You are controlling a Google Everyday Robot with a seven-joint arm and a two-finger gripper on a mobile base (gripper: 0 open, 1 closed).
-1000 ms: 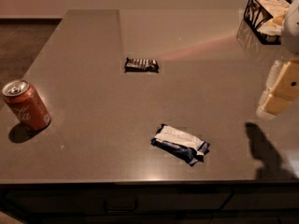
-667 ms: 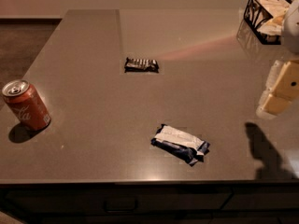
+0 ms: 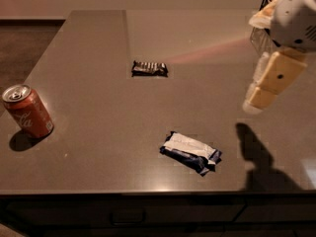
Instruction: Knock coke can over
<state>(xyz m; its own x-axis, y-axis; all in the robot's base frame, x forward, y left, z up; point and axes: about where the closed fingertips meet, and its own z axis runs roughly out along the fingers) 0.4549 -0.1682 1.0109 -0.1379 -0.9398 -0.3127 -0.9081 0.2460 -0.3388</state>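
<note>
The coke can (image 3: 27, 112) is a red can with white script and a silver top. It stands upright, leaning slightly in view, near the table's left front edge. My gripper (image 3: 256, 100) hangs above the table at the far right, well away from the can. Its cream-coloured fingers point down and to the left, and its shadow falls on the table below it.
A dark snack wrapper (image 3: 149, 68) lies at mid-table. A blue and white wrapper (image 3: 191, 152) lies near the front edge. A wire basket (image 3: 259, 36) with items stands at the back right, partly behind my arm. The grey table (image 3: 98, 107) ends close to the can's left.
My arm and gripper have moved left and further into view on the right side. The can and both wrappers have not moved.
</note>
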